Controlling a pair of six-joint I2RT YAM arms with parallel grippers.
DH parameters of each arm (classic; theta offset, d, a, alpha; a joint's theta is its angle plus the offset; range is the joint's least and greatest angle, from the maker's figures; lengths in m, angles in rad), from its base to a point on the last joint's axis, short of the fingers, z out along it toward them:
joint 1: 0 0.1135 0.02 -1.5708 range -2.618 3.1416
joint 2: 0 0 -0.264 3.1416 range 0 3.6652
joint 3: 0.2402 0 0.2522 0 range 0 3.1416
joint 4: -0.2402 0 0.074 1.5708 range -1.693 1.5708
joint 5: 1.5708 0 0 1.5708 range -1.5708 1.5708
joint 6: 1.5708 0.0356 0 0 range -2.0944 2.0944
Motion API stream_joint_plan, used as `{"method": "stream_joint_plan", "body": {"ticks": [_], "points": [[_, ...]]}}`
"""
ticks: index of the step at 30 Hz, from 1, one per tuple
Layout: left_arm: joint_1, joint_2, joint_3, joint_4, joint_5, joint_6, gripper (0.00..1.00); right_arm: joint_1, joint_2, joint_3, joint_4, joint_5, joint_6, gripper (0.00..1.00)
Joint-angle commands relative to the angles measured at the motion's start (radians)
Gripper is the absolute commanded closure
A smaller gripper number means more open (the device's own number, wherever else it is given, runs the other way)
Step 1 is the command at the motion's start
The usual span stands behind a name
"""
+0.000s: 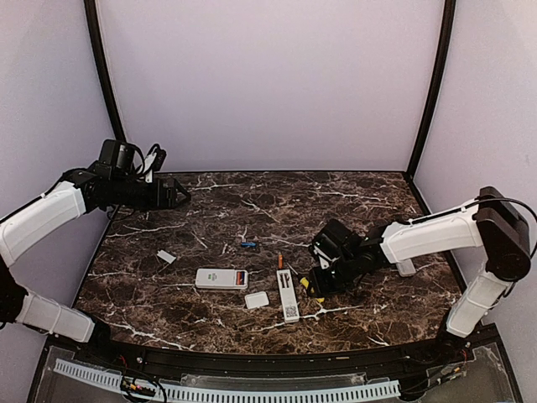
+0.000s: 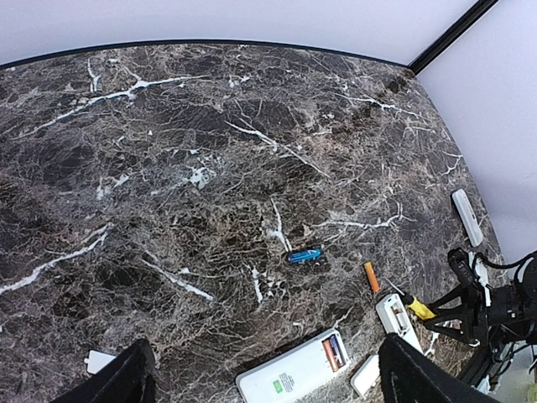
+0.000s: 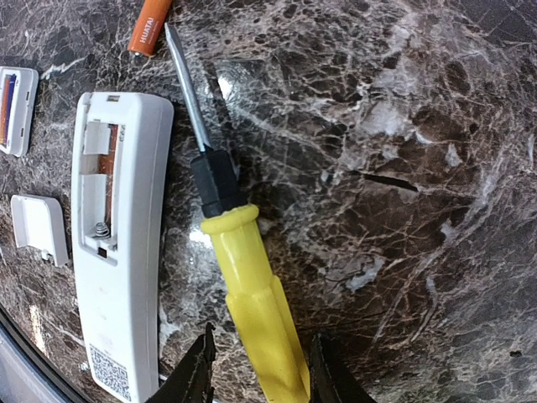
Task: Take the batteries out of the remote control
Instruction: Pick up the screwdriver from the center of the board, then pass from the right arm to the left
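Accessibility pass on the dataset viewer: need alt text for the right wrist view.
A yellow-handled screwdriver with a black collar lies on the dark marble table, handle between the right gripper's open fingers. Beside it, a slim white remote has its battery bay open; an orange cylindrical battery lies by the tip.

In your right wrist view the bottom edge cuts off the yellow screwdriver handle (image 3: 256,327); you cannot tell whether the right gripper (image 3: 262,357) clamps it; the left edge slices the wide remote (image 3: 18,105); from above, its batteries (image 1: 241,277) are too small to count.
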Motion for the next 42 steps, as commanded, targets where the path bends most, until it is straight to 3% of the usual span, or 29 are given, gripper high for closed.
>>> {"method": "stream_joint_plan", "body": {"ticks": [1,15,21,27,35,42], "points": [[0.005,-0.014,-0.02,0.012,0.014,0.001,0.09,0.015,0.024,0.034,-0.014,0.029,-0.006,0.64],[0.005,-0.015,-0.024,0.02,0.021,-0.001,0.09,0.018,0.051,0.051,-0.048,0.068,0.019,0.77],[0.004,-0.022,-0.025,0.023,0.03,0.005,0.09,0.018,0.02,0.044,-0.057,0.13,0.056,0.92],[0.005,-0.055,-0.025,0.051,0.105,0.043,0.09,0.004,-0.052,0.054,-0.036,0.141,0.044,1.0],[-0.002,-0.066,-0.042,0.192,0.502,0.043,0.12,-0.065,-0.197,0.03,0.17,-0.12,-0.037,1.0],[-0.1,-0.039,-0.075,0.28,0.603,0.006,0.12,-0.059,-0.246,0.064,0.343,-0.419,-0.062,1.0]]}}
